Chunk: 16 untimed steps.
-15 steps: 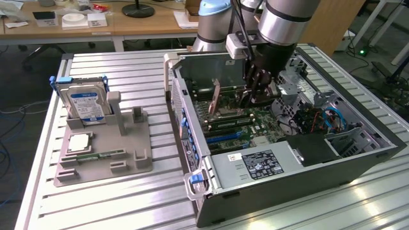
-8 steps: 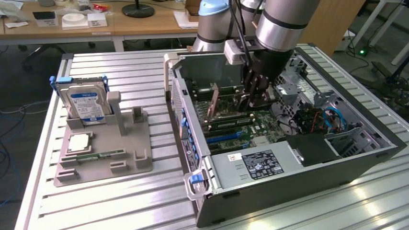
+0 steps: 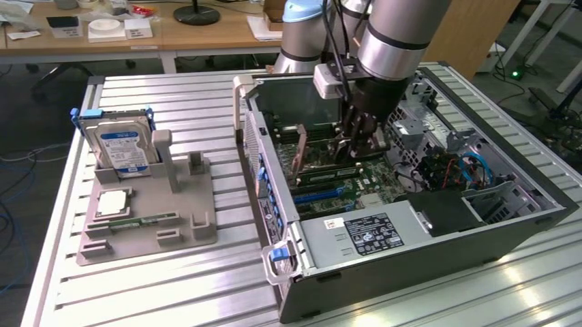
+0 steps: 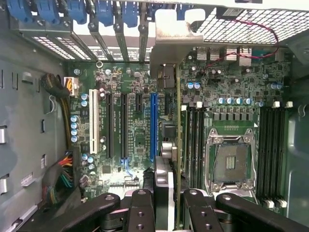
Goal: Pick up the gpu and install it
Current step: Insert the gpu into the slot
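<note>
Through the wrist view, my pincer (image 4: 165, 198) is pinched onto the gpu (image 4: 164, 174), which sits on edge between my fingers (image 4: 140, 208). The card's long axis runs straight away from me over the motherboard (image 4: 116, 77), parallel to the blue slot (image 4: 153, 125) just beside it. Its silvery bracket end (image 4: 169, 43) points at the case's rear wall with the blue clips (image 4: 104, 12). In the exterior view, I hang inside the open computer case (image 3: 409, 272), fingers down over the board. I cannot tell whether the card touches a slot.
</note>
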Available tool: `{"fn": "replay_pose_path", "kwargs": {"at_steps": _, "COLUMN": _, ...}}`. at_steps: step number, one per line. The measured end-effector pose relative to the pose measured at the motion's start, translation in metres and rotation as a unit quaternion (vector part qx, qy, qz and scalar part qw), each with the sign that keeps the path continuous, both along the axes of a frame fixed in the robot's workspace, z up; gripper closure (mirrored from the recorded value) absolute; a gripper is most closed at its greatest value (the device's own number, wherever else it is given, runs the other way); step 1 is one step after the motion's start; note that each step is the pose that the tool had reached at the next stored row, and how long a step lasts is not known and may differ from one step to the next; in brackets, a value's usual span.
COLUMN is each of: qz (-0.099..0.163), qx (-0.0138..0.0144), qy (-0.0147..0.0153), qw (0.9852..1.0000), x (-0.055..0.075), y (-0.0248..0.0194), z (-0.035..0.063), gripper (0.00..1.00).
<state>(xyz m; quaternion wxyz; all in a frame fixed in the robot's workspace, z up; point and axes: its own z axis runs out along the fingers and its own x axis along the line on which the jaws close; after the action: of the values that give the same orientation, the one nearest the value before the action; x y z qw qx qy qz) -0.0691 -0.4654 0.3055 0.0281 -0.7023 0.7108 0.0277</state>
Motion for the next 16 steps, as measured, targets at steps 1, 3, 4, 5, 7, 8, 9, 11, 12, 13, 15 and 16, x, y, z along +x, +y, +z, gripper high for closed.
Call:
{"fn": "replay_pose_path", "kwargs": {"at_steps": 1, "qz": 0.000, "qx": 0.0001, "qy": 0.0000, "qw": 1.0000, "x": 0.000, "y": 0.0000, "z": -0.0005, "gripper": 0.72}}
{"fn": "replay_pose_path", "kwargs": {"at_steps": 3, "qz": 0.000, "qx": 0.0001, "qy": 0.0000, "qw": 1.0000, "x": -0.001, "y": 0.0000, "z": -0.0016, "gripper": 0.72}}
{"fn": "replay_pose_path", "kwargs": {"at_steps": 4, "qz": 0.000, "qx": 0.0001, "qy": 0.0000, "qw": 1.0000, "x": -0.001, "y": 0.0000, "z": -0.0023, "gripper": 0.72}}
{"fn": "replay_pose_path", "kwargs": {"at_steps": 5, "qz": 0.000, "qx": 0.0000, "qy": 0.0000, "qw": 1.0000, "x": -0.001, "y": 0.0000, "z": -0.0033, "gripper": 0.72}}
{"fn": "replay_pose_path", "kwargs": {"at_steps": 7, "qz": 0.000, "qx": 0.0001, "qy": 0.0000, "qw": 1.0000, "x": -0.002, "y": 0.0000, "z": -0.0057, "gripper": 0.72}}
{"fn": "replay_pose_path", "kwargs": {"at_steps": 8, "qz": 0.000, "qx": 0.0001, "qy": 0.0000, "qw": 1.0000, "x": -0.002, "y": 0.0000, "z": -0.0068, "gripper": 0.72}}
{"fn": "replay_pose_path", "kwargs": {"at_steps": 9, "qz": 0.000, "qx": 0.0001, "qy": 0.0000, "qw": 1.0000, "x": -0.003, "y": 0.0000, "z": -0.0079, "gripper": 0.72}}
{"fn": "replay_pose_path", "kwargs": {"at_steps": 11, "qz": 0.000, "qx": 0.0000, "qy": 0.0000, "qw": 1.0000, "x": -0.004, "y": 0.0000, "z": -0.0103, "gripper": 0.72}}
{"fn": "replay_pose_path", "kwargs": {"at_steps": 12, "qz": 0.000, "qx": 0.0001, "qy": 0.0001, "qw": 1.0000, "x": -0.004, "y": -0.0004, "z": -0.0116, "gripper": 0.72}}
{"fn": "replay_pose_path", "kwargs": {"at_steps": 13, "qz": 0.000, "qx": 0.0001, "qy": 0.0004, "qw": 1.0000, "x": -0.004, "y": -0.0004, "z": -0.0133, "gripper": 0.72}}
{"fn": "replay_pose_path", "kwargs": {"at_steps": 15, "qz": 0.000, "qx": 0.0001, "qy": 0.0006, "qw": 1.0000, "x": -0.006, "y": -0.0004, "z": -0.0166, "gripper": 0.72}}
{"fn": "replay_pose_path", "kwargs": {"at_steps": 16, "qz": 0.000, "qx": 0.0000, "qy": 0.0007, "qw": 1.0000, "x": -0.008, "y": -0.0005, "z": -0.0179, "gripper": 0.72}}
